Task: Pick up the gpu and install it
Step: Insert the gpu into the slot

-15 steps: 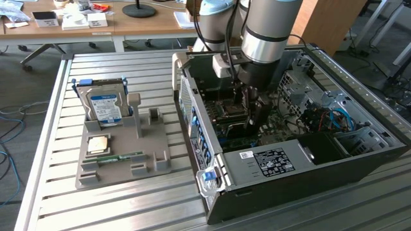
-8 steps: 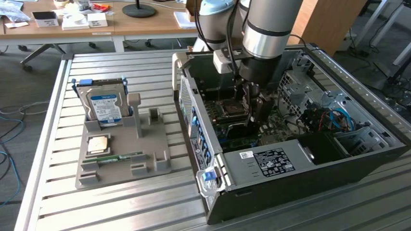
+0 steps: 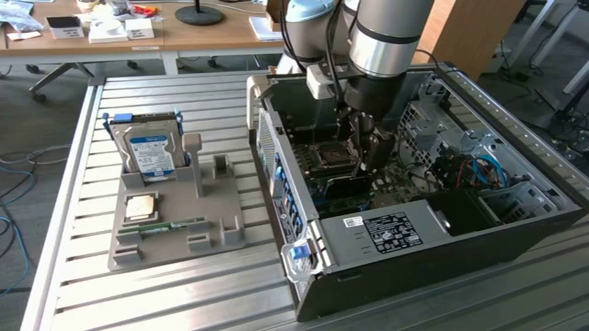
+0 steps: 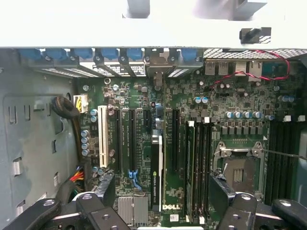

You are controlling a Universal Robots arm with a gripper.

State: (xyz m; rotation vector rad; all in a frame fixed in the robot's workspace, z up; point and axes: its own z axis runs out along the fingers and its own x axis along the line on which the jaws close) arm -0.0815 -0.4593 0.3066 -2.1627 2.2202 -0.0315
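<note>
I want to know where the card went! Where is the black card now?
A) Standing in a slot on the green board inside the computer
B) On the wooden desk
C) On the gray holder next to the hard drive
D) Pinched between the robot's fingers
A: the black card stands on edge in a slot of the green board, and the robot's open fingers sit apart from it, holding nothing.
</note>
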